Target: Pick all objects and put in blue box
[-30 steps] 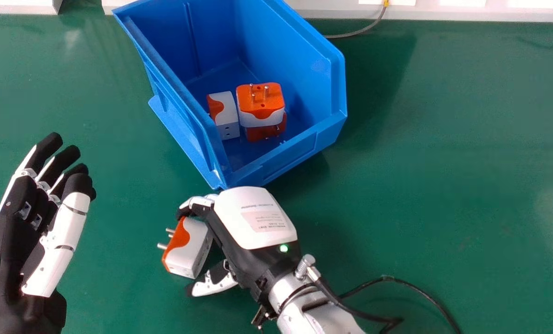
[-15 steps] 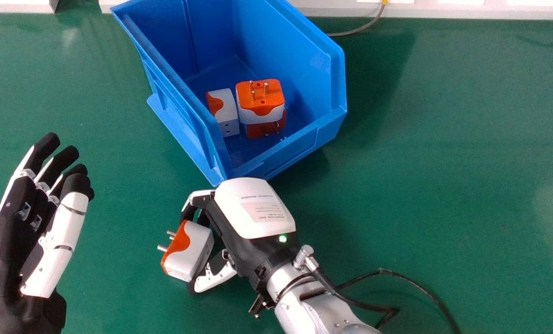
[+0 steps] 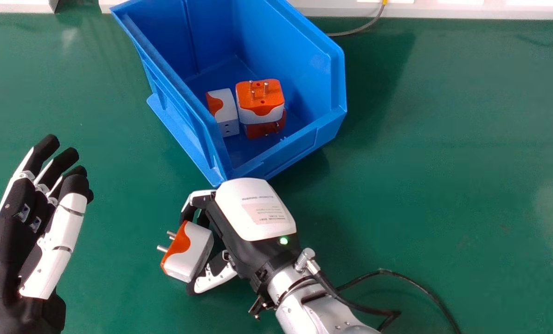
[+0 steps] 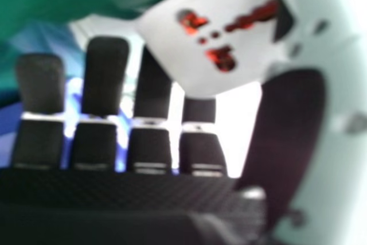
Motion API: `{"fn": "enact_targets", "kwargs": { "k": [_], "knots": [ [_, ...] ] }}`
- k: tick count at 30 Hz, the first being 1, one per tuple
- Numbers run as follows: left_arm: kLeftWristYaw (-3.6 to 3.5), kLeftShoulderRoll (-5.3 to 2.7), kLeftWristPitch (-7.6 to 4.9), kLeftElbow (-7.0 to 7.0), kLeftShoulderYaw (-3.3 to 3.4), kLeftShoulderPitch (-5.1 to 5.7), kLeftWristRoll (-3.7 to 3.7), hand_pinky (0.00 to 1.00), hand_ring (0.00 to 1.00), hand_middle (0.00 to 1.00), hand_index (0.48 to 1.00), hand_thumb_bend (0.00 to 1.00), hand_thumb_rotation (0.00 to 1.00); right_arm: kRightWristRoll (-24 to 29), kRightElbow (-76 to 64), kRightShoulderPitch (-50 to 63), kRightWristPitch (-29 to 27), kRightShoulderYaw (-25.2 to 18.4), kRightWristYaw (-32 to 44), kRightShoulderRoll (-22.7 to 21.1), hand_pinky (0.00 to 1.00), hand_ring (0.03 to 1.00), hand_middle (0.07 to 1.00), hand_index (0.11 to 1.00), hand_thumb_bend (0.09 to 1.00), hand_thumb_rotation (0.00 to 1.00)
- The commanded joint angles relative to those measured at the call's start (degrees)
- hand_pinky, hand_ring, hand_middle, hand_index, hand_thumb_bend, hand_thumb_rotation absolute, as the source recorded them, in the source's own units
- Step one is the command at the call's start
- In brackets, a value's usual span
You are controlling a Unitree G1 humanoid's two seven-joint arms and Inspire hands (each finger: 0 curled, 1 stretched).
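The plug adapter (image 3: 189, 253) is being grasped by the curled fingers of the right hand (image 3: 253, 211); lifting over the blue box (image 3: 290, 150) is being called for next.

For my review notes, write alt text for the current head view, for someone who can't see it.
The robot's right hand grips an orange-and-white plug adapter on the near side of a blue box that holds three similar adapters. Its open left hand is at the view's left, above a green table.
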Motion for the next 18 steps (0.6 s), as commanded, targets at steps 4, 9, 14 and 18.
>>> {"fn": "enact_targets", "kwargs": {
  "k": [4,9,14,18],
  "knots": [
    [0.28,0.28,-0.09,-1.46,0.10,-0.18,0.68,0.82,0.86,0.87,0.882,0.42,0.46,-0.03,-0.57,1.22,-0.53,0.18,0.51,1.68,0.29,0.404,0.523,0.511,0.502,0.00],
    [0.49,0.03,0.01,-1.30,0.09,-0.48,1.01,0.82,0.86,0.87,0.882,0.42,0.47,0.52,-1.97,1.90,-0.96,-0.12,1.11,1.71,0.30,0.417,0.530,0.508,0.497,0.00],
    [0.59,-0.07,0.36,-1.48,0.07,-0.49,0.89,0.81,0.86,0.87,0.880,0.42,0.47,0.47,-4.55,2.37,-0.17,-0.22,3.08,1.62,0.31,0.424,0.534,0.506,0.495,0.00],
    [0.94,-0.14,0.68,-1.73,-0.07,-0.53,1.14,0.81,0.86,0.87,0.880,0.42,0.46,0.53,-6.97,2.92,-0.04,-0.54,4.36,1.30,0.31,0.427,0.534,0.506,0.494,0.00]
  ]
}}
